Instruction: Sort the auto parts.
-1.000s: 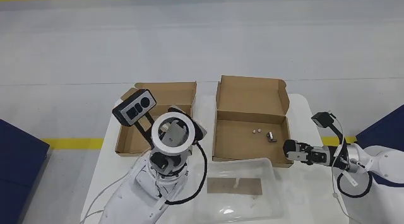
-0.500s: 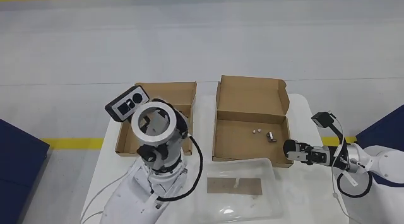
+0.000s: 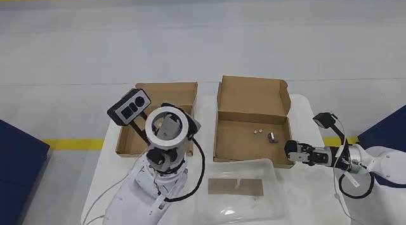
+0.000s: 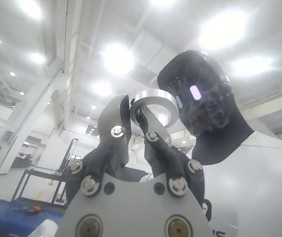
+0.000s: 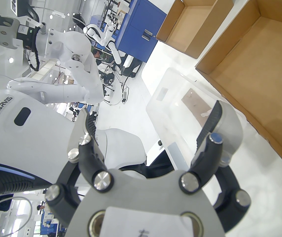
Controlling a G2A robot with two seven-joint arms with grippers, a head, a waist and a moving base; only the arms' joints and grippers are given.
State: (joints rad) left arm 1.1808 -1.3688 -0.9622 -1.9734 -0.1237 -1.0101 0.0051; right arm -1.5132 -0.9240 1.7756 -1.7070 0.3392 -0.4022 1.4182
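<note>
Your left gripper (image 4: pixel 134 114) pinches the wall of a metal ring (image 4: pixel 153 95), one finger inside the hole and one outside. It holds the ring high off the tabletop (image 3: pixel 304 193), hole facing upward. The left cardboard box (image 3: pixel 166 93) lies below and just beyond the ring, toward the tabletop's far left corner, so a release there looks like this arm's shortest move; the arm hides most of that box's floor from above. The right cardboard box (image 3: pixel 241 146), beside it along the far edge, holds a few small parts (image 3: pixel 271 137) mid-floor, toward its right wall. A clear bin (image 3: pixel 274 169) at the front edge holds a brown card and small scraps. Your right gripper (image 5: pixel 151 107) sits spread and empty, well above the table by the right box's front right corner.
</note>
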